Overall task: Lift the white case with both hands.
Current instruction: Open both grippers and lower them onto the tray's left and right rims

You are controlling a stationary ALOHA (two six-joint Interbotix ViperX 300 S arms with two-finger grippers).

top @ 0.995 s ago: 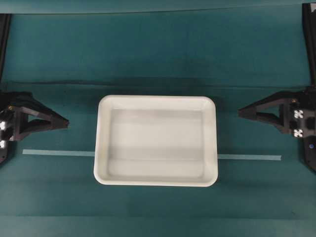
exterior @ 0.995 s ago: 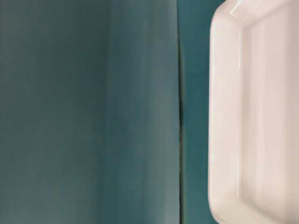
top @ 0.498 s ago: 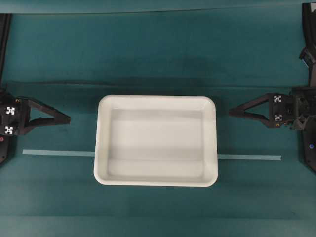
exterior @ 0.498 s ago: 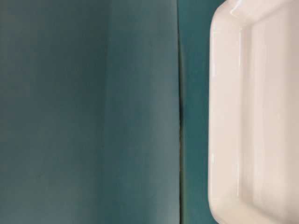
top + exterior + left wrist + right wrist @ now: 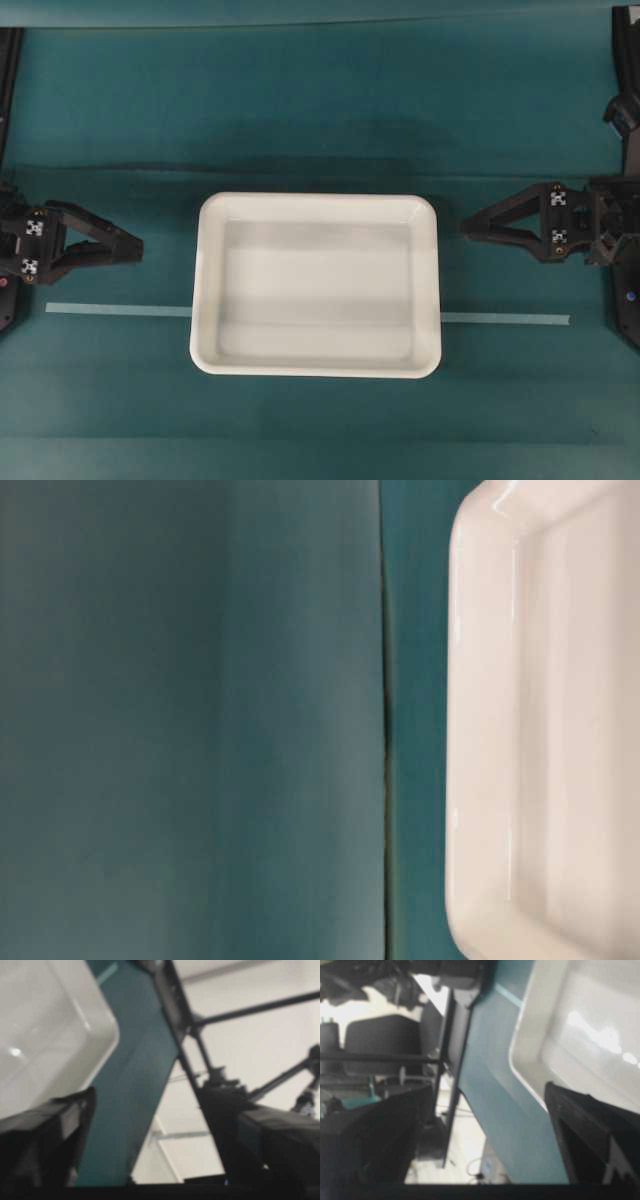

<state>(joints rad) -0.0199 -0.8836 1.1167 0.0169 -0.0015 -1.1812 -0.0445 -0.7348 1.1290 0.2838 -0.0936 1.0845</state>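
The white case lies flat on the teal cloth in the middle of the overhead view, a shallow white tray with nothing in it. My left gripper hovers off its left side, apart from the rim and pointing at it. My right gripper points at the right rim, a small gap away. Both are rolled on their sides. In the left wrist view the left gripper stands open, with a corner of the case ahead. The right gripper is open too, the case beyond it. The case fills the right of the table-level view.
A thin pale tape strip runs across the cloth and passes under the case. A fold line crosses the cloth behind the case. Black frame posts stand at the far corners.
Both grippers have rolled onto their sides and opened. The right one has come a little closer to the case; the left has stayed in place. The case has not moved.
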